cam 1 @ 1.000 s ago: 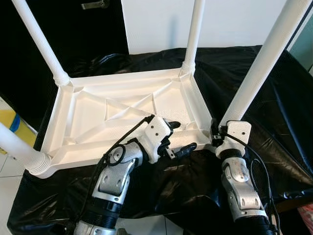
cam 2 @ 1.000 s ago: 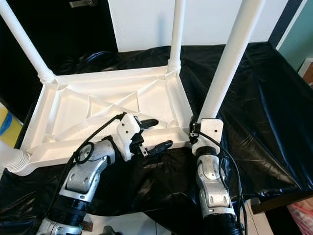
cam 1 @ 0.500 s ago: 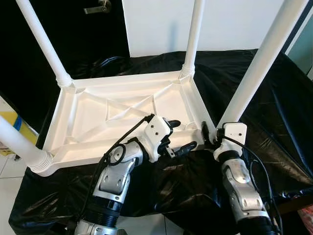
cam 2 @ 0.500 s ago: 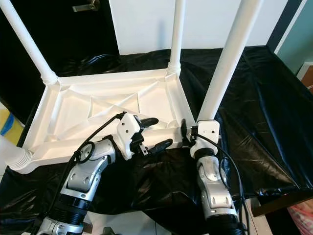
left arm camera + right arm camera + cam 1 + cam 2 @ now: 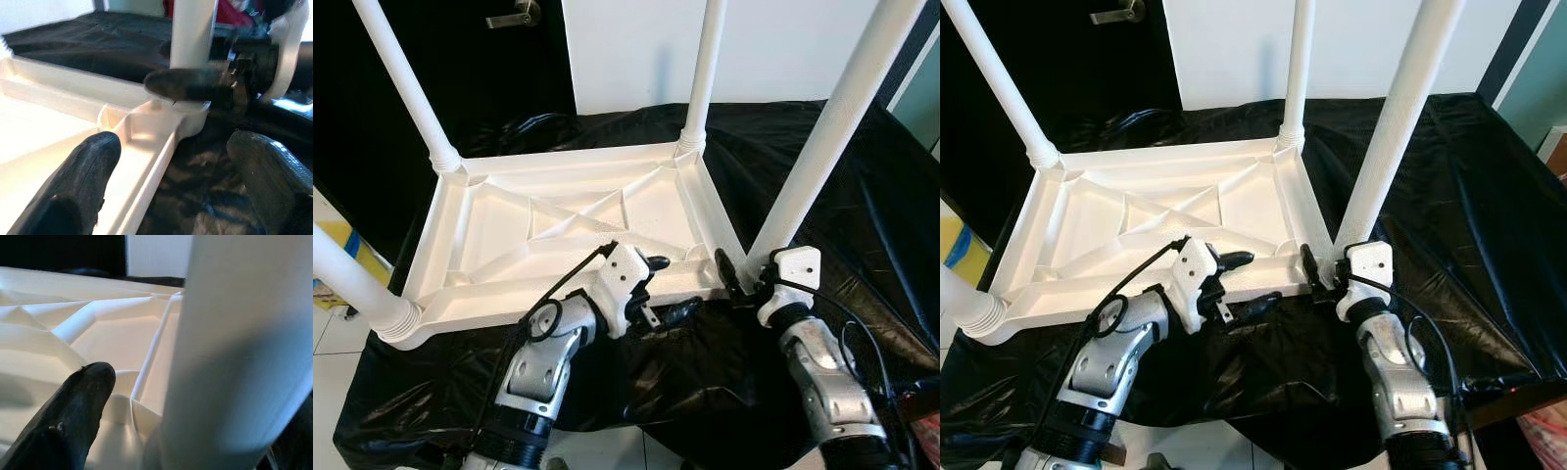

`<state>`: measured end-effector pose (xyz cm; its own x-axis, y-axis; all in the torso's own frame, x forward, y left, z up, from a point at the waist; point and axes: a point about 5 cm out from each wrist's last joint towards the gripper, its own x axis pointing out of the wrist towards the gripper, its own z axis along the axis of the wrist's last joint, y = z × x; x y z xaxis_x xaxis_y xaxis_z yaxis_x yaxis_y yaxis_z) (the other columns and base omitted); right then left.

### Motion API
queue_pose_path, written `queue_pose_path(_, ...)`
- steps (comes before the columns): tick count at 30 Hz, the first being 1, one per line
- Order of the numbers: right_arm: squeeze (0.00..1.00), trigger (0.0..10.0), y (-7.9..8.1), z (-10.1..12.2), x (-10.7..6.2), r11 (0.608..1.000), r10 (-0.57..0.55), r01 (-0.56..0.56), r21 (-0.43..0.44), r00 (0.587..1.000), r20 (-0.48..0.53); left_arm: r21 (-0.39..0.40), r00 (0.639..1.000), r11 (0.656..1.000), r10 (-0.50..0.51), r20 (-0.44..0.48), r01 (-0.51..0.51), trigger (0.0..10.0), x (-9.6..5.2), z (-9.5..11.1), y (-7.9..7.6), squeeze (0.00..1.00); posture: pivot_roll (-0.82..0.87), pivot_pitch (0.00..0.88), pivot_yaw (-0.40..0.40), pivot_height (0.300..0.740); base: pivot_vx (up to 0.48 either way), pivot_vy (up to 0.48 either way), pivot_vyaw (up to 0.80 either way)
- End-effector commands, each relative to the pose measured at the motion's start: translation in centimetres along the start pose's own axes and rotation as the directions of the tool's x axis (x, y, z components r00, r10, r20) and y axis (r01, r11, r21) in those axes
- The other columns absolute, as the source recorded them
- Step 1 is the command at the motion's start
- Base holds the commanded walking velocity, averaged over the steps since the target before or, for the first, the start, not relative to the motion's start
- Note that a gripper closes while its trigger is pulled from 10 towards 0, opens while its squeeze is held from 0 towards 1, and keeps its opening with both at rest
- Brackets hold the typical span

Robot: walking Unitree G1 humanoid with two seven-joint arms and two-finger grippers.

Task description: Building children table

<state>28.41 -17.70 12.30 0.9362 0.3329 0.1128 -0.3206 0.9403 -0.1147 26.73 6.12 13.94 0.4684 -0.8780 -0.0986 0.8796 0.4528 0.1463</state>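
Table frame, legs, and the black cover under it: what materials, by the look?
Table frame: likely moulded plastic, white and semi-gloss, with cast-in ribs and rounded corners.
Legs: the same white plastic look, smooth tubes with ribbed collars at the base.
Black cover: probably thin plastic sheeting, glossy with sharp wrinkles.

White plastic table (image 5: 558, 230) upside down, four legs (image 5: 822, 137) upright

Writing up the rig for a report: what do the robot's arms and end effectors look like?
Both arms are silver metal with rounded joints. The left end effector and right end effector each have a white housing and two long black fingers. A black cable loops along each arm.
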Motion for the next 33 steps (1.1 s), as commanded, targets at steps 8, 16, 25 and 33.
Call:
queue_pose_path(8, 0.0, 10.0, -0.8, 0.0, 2.0, 0.984, 0.162, -0.164, -0.065, 0.986, -0.033, -0.001, 0.997, 0.997, -0.077, 0.005, 0.077, 10.0, 0.4, 0.3, -1.2, 0.0, -0.08, 0.0, -0.002, 0.74, 0.0, 0.0, 0.0)
queue_pose_path(16, 0.0, 0.0, -0.8, -0.8, 1.7, 0.976, 0.207, -0.211, -0.059, 0.976, -0.068, -0.011, 0.997, 0.997, -0.075, 0.002, 0.075, 10.0, 0.4, 0.3, -1.5, 0.0, -0.07, 0.0, -0.015, 0.74, 0.0, 0.0, 0.0)
queue_pose_path(25, 0.0, 0.4, -0.9, -1.9, 0.5, 0.983, 0.181, -0.184, -0.022, 0.978, -0.104, -0.012, 0.998, 0.998, -0.056, 0.004, 0.056, 10.0, 0.4, 0.2, -1.5, 0.0, -0.09, 0.0, -0.014, 0.74, 0.0, 0.0, 0.0)
queue_pose_path(33, 0.0, 10.0, -0.9, -2.2, 0.5, 0.999, 0.04, -0.042, -0.014, 0.993, -0.109, 0.008, 1.0, 1.0, -0.017, 0.011, 0.017, 10.0, 0.7, 0.5, -0.8, 0.0, -0.1, 0.0, 0.001, 0.74, 0.0, 0.0, 0.0)
